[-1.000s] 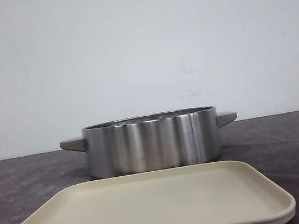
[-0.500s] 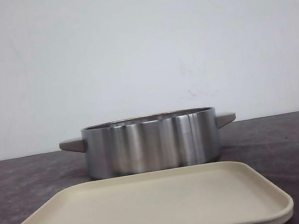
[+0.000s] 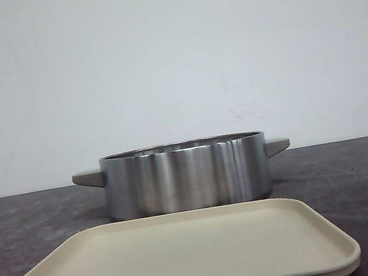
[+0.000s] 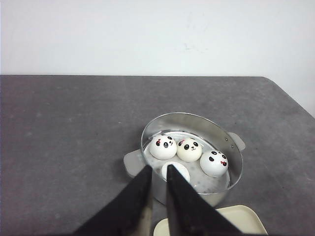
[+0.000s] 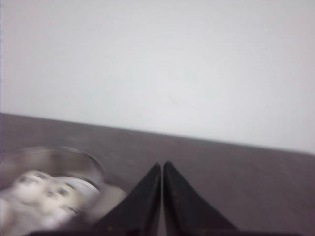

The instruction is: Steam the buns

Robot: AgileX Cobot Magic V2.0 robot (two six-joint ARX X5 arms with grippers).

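Four buns in steel pot on dark grey table, white wall bkgd, L pincer slightly parted, R pincer closed, both empty.

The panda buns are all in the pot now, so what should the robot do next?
Probably lift both arms back and stop. All four buns seem to sit inside the steel pot, the tray is bare, and neither the left gripper nor the right gripper holds anything. No lid shows.
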